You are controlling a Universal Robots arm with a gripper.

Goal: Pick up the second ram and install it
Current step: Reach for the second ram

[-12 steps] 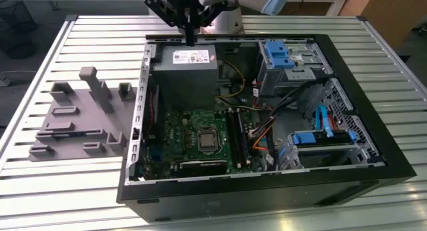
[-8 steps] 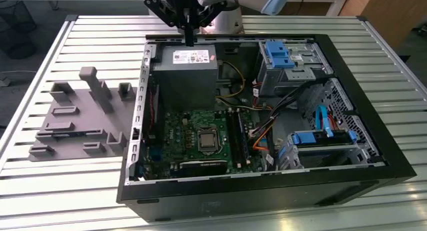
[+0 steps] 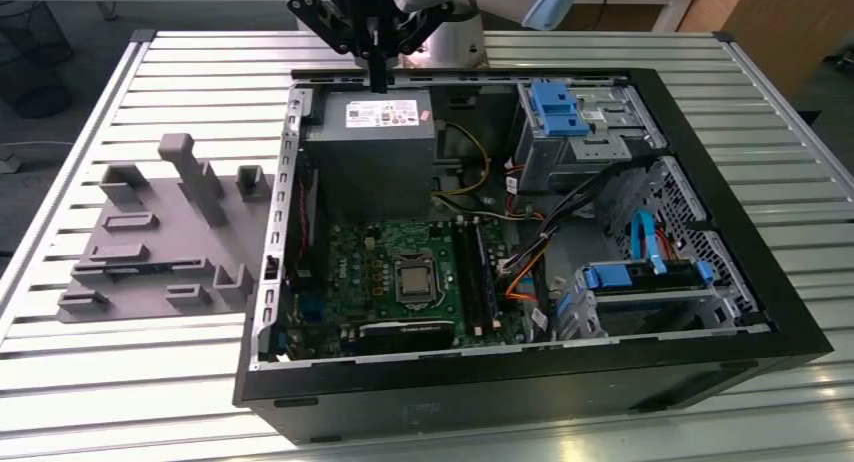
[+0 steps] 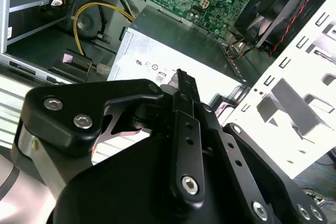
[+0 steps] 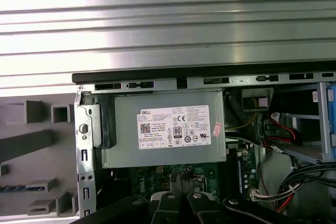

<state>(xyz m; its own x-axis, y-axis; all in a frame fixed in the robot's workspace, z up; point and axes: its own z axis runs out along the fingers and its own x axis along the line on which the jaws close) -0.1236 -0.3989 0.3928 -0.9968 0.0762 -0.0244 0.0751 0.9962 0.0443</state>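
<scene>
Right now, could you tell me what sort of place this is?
Probably a robotics lab bench for computer assembly: an open computer case sits on a slatted metal table, a grey fixture block beside it, the gripper hovering above.

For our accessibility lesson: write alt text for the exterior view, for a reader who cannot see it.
The robot's hand hangs above the edge of an open black computer case on a slatted metal table. Inside are a green motherboard and a grey power supply; a grey slotted fixture stands at the exterior view's left.
</scene>
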